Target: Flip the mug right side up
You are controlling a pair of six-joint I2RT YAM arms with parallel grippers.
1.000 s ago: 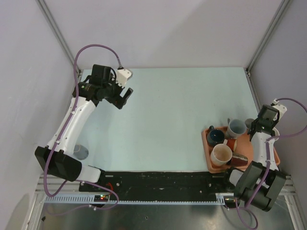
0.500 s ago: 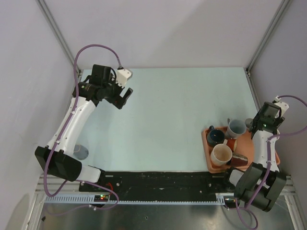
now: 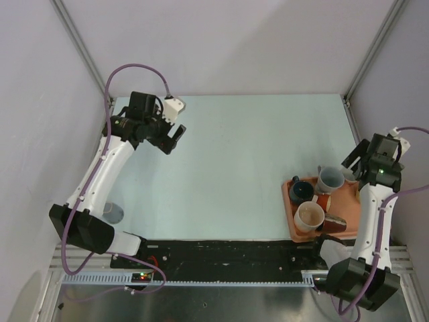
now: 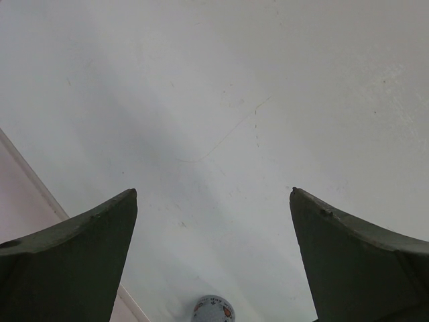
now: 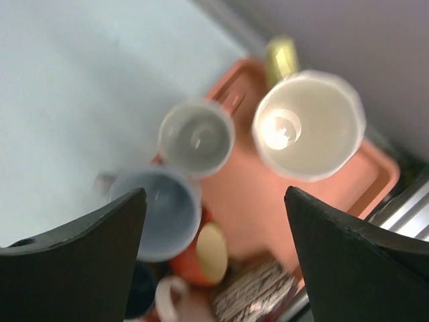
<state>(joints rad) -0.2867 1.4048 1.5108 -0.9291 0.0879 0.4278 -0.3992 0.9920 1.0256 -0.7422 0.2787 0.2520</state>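
Several mugs crowd an orange tray (image 3: 353, 204) at the near right. In the right wrist view a large cream mug (image 5: 308, 124), a small grey mug (image 5: 196, 137) and a blue-grey mug (image 5: 157, 211) stand mouth up. An orange mug (image 5: 201, 258) lies on its side beside a brown patterned one (image 5: 258, 295). My right gripper (image 5: 214, 191) hangs open above them, holding nothing; from the top it (image 3: 356, 164) sits over the tray's far right corner. My left gripper (image 3: 174, 137) is open over the far left of the table, empty (image 4: 213, 190).
A printed mug (image 4: 213, 310) stands alone on the table by the left arm's base (image 3: 114, 213); I cannot tell which way up it is. A dark blue mug (image 3: 301, 190) sits at the tray's left edge. Walls close in on the left and right.
My right gripper has gone from shut to open and has drawn up, away from the mugs on the tray. The left arm has not moved.
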